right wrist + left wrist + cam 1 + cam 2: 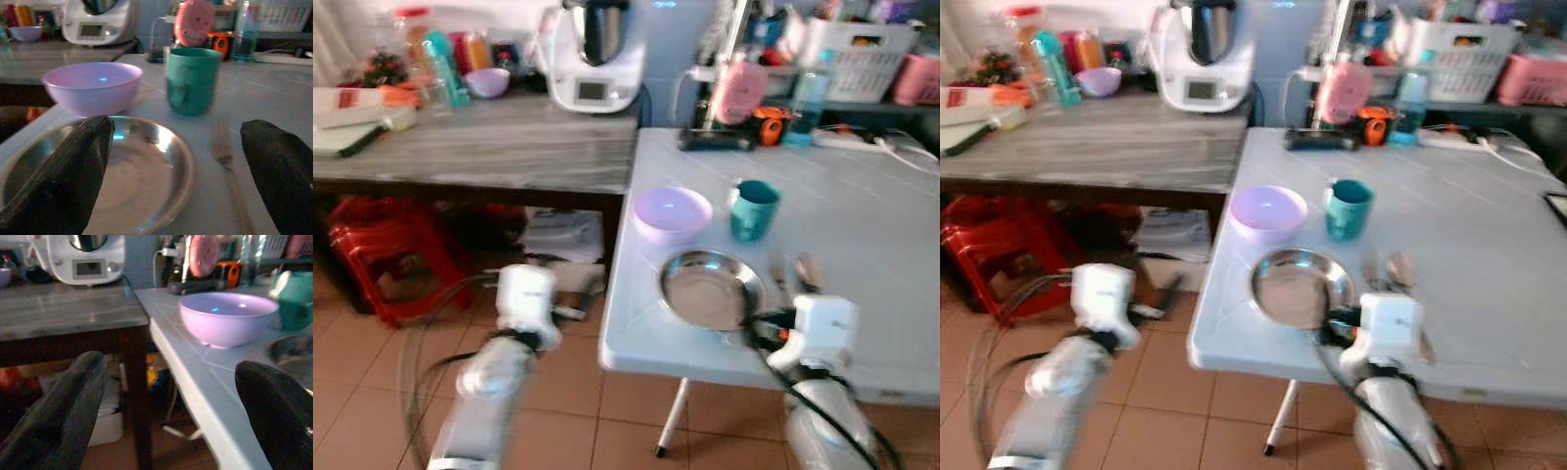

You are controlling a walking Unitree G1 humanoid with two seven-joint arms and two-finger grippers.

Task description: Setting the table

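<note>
Right wrist view: my right pincer (173, 171) hangs spread above the plate (146, 166) at the bench's (862, 225) near edge; in the head views my left pincer (171, 416), also spread, is off its corner.

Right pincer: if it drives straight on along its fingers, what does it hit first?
Probably the teal plastic cup, which stands ahead of the open right pincer, beyond the round steel plate; a metal fork lies beside the plate. Depth is uncertain.

It is a home kitchen: a food processor (592, 54) stands on the wooden counter (499, 147), beside bottles (440, 64), above tiled floor (352, 382).
</note>
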